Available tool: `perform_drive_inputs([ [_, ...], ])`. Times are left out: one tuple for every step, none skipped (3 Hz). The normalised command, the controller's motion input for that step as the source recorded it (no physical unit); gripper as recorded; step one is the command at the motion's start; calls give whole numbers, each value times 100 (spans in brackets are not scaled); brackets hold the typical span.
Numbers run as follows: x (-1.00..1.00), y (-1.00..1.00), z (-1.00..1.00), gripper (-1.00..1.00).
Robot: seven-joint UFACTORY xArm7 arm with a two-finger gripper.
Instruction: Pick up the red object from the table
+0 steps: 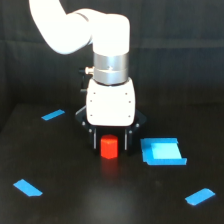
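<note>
One faceted red object (108, 147) btwn claw (109, 142) fingers, matte table (100, 200).

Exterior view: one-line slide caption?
xArm6 gripper straddling the red object on the black table, blue pieces scattered around.

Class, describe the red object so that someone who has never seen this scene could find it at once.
Find the white robot arm over the black table. Between its end effector's dark fingers sits the red object, a small chunky block. The pieces around it are flat and blue.
</note>
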Motion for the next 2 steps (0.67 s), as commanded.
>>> perform_drive_inputs([
  [-4,2,0,-100],
  [-1,-7,19,-99],
])
